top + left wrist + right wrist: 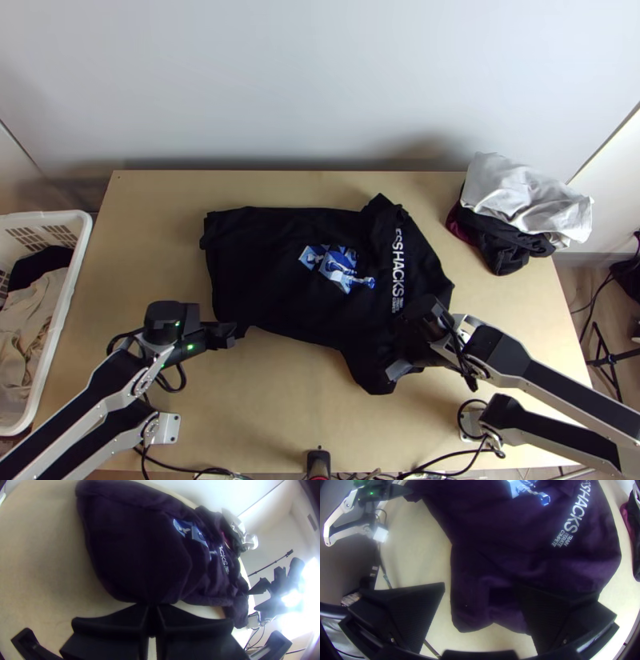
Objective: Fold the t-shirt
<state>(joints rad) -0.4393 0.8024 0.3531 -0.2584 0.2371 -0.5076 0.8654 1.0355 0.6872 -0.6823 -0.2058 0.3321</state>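
The black t-shirt (pixel 276 256) lies spread with some wrinkles, its blue print and white lettering facing up. One sleeve points to the table's near edge, and the collar side is at the right. My left gripper (pixel 232 330) is at the shirt's near left corner. In the left wrist view, the left gripper (pixel 152 608) is shut on the edge of the t-shirt (pixel 133 553). My right gripper (pixel 398 364) is over the near sleeve. The right wrist view has the right gripper (pixel 483 603) open, fingers wide apart above the sleeve of the t-shirt (pixel 473 603).
A pile of white, black and dark red cloth (pixel 524 200) sits at the table's far right corner. A white basket (pixel 76 296) with clothes stands beyond the left edge. Bare tabletop (pixel 288 400) stretches between the arms, with cables along the near edge.
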